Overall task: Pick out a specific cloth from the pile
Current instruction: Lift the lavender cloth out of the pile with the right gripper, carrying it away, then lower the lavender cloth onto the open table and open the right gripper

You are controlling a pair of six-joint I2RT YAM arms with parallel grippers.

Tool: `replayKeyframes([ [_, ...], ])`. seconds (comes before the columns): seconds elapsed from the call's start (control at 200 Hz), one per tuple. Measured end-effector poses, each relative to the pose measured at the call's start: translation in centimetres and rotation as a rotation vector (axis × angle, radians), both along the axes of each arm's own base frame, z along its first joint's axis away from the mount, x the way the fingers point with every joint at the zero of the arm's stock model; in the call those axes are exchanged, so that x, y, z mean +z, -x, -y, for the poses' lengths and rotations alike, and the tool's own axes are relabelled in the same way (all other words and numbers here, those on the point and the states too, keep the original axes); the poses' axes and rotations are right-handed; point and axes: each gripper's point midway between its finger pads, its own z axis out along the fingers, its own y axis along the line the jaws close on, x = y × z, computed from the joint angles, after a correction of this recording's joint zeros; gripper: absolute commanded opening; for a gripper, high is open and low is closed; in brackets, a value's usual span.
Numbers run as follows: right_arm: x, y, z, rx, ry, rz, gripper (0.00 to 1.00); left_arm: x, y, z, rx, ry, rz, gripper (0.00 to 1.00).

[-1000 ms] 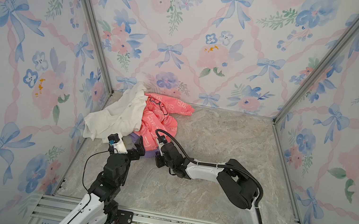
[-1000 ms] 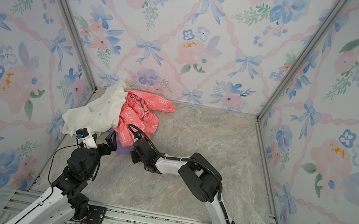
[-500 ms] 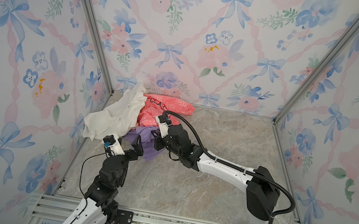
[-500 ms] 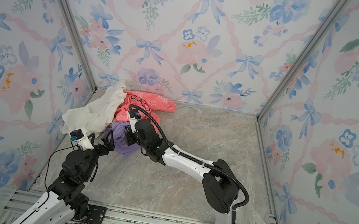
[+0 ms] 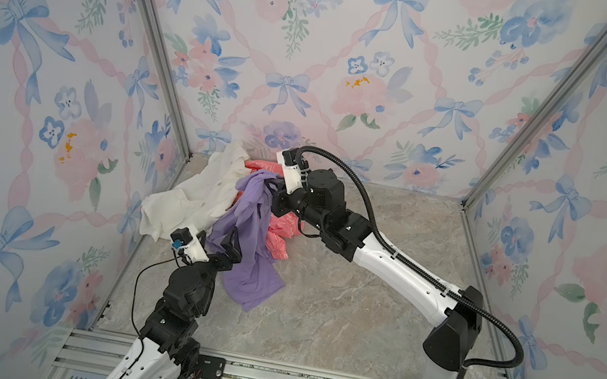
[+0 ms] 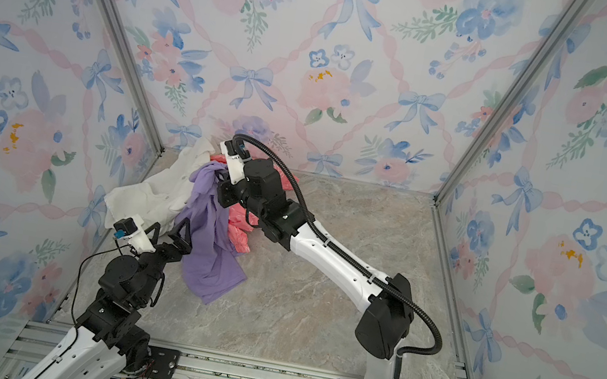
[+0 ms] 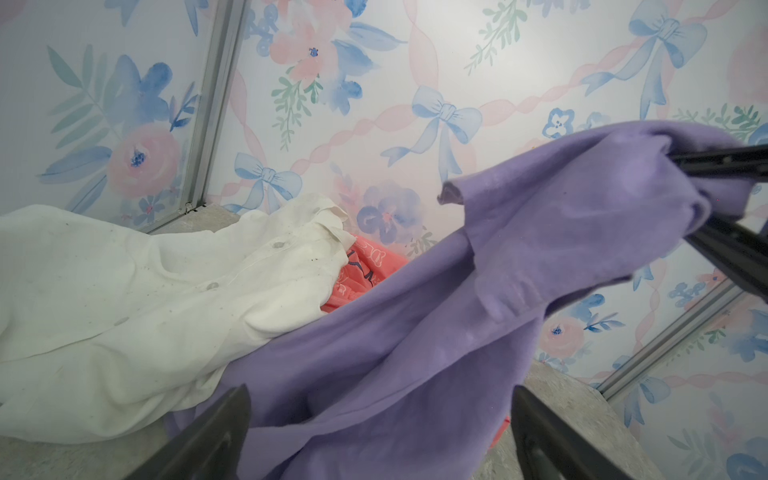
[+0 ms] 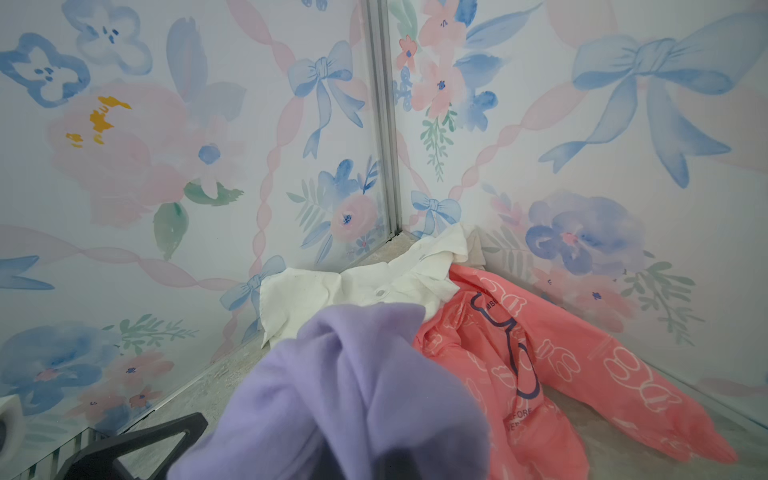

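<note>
Right fingers are clamped together on a bunched fold of the cloth. We see that grip best in the left wrist view, where 2 dark bars close on the lavender fabric near its upper end. From there the cloth hangs in a long, loose drape. Its top is held above the pile, and its lower end reaches down to the counter, where the hem lies spread on the marbled surface.

In both top views the drape falls in front of the pile, which sits in the back left corner of the counter against the flowered walls. We count 2 garments in that pile. On the left, nearest the left wall, is a white shirt with buttons. On the right is a coral-pink jacket with white outline print, partly hidden behind the cloth in both top views.

Left fingers stand wide apart, gripping nothing. They sit low, just beside the lower half of the hanging cloth, on its left in both top views. In the left wrist view the lavender fabric fills the gap between them, but we cannot tell whether either finger touches it. The right wrist view shows the cloth bulging close to the camera, with the shirt and jacket beyond it in the corner.
</note>
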Motion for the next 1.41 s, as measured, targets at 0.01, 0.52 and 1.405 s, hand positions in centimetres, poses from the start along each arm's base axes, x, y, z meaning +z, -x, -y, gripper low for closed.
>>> replayKeyframes([
  [0.01, 0.3, -0.1, 0.2, -0.001, -0.003, 0.004, 0.00, 0.0, 0.0, 0.0, 0.000, 0.001, 0.000, 0.98],
  [0.52, 16.0, -5.5, 17.7, -0.268, -0.177, 0.201, 0.00, 0.0, 0.0, 0.1, -0.004, 0.009, 0.000, 0.98],
  [1.405, -8.5, -18.5, 40.9, -0.784, 0.067, -0.352, 0.30, -0.5, -0.3, 0.2, -0.003, 0.001, -0.021, 0.98],
])
